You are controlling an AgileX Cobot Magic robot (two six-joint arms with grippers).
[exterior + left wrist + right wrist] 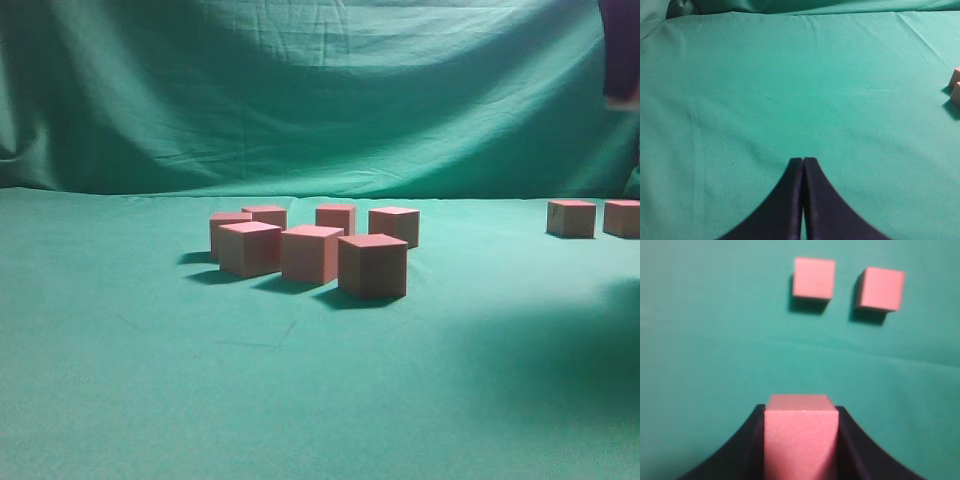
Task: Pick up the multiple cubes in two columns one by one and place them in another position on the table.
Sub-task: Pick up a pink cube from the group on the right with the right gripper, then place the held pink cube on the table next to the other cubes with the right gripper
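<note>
A teal-green table [150,400] holds 7 salmon-red cubes [312,254] clustered at its centre, in 2 rough columns. 2 more cubes [813,278] sit apart at 3 o'clock of the cluster, side by side. The right gripper [800,440], raised above the table at 2 o'clock, is clamped on 1 cube [799,432]. The left gripper [803,165] hovers over bare cloth, its fingers pressed together.

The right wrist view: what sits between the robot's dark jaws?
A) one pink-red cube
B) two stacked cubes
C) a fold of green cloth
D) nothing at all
A: one cube sits squeezed between the right gripper jaws, while two other cubes lie apart on the table beyond.
</note>
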